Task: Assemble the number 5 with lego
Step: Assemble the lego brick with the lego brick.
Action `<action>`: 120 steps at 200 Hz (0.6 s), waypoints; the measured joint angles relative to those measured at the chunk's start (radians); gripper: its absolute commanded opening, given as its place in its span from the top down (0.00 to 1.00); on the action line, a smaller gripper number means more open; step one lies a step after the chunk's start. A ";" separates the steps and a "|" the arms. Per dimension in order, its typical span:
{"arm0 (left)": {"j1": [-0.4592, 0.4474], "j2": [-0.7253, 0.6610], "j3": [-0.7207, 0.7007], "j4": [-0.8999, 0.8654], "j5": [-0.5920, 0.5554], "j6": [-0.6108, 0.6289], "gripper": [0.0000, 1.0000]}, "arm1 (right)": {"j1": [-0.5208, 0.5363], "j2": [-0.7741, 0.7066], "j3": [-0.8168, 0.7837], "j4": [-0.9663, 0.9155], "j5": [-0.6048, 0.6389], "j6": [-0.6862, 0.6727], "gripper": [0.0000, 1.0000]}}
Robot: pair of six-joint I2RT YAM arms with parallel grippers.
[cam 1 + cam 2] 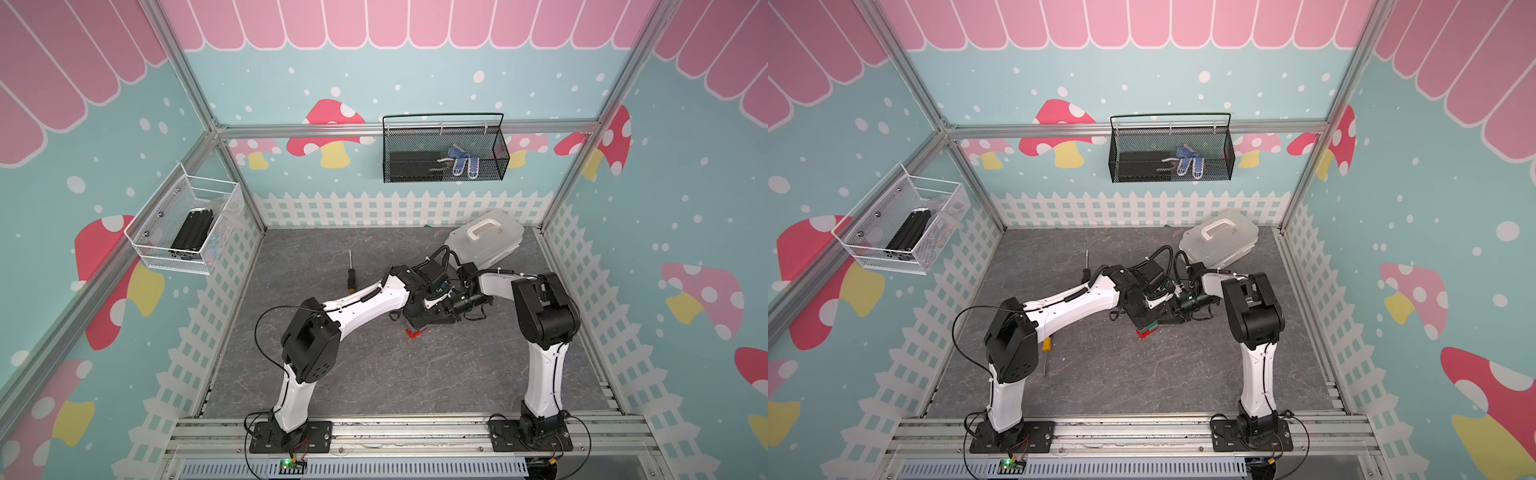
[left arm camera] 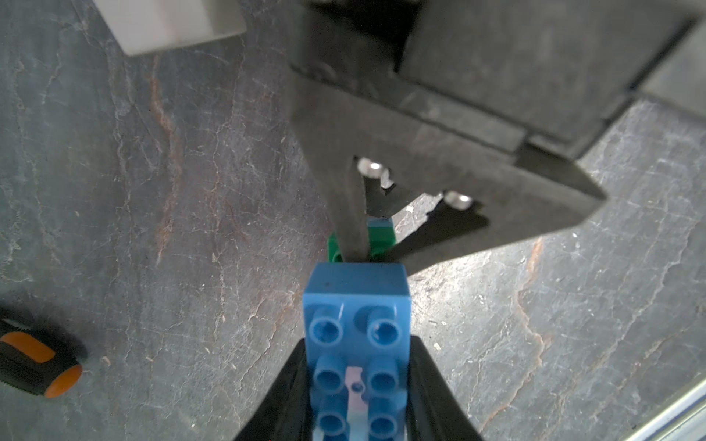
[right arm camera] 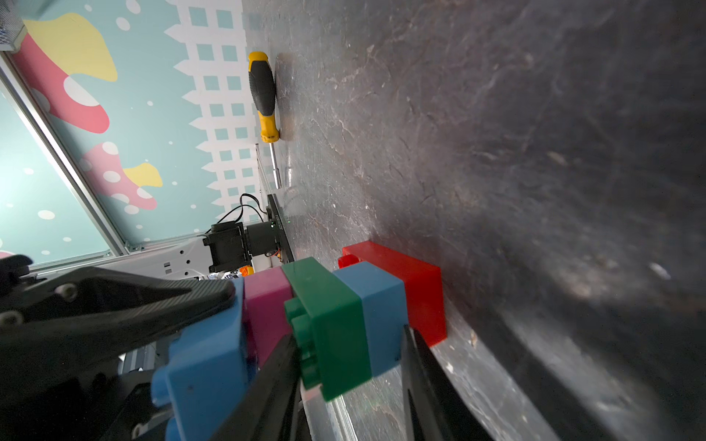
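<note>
The number 5 (image 3: 317,290), a glossy studded plastic brick stack, stands upright mid-table on the veined grey stone-look tabletop (image 3: 496,152), red base down, studs up. The left gripper (image 2: 357,366) clamps its top blue brick (image 2: 357,301). The right gripper (image 3: 347,340) straddles the green layer (image 3: 336,324), but it is unclear whether it grips.

Five lego bricks (image 1: 1148,330): one red brick (image 3: 416,290), one short blue brick (image 3: 382,317), one green brick (image 3: 336,324), one pink brick (image 3: 267,305), one long blue brick (image 3: 206,374).

Two screwdrivers: one orange-handled screwdriver (image 1: 351,277), one yellow-handled screwdriver (image 1: 1046,344).

One white lidded box (image 1: 484,239).

Two wire baskets: one white basket (image 1: 166,253), one black basket (image 1: 492,166).

Two robot arms: one left arm (image 1: 361,303), one right arm (image 1: 544,311).
</note>
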 measured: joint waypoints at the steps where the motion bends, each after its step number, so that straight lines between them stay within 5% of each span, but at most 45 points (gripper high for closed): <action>1: 0.000 0.000 0.001 0.000 0.000 0.000 0.60 | 0.000 0.000 0.000 0.000 0.000 0.000 0.56; 120: -0.002 0.034 0.022 -0.002 0.008 0.000 0.57 | -0.006 0.008 -0.005 0.004 -0.005 -0.009 0.47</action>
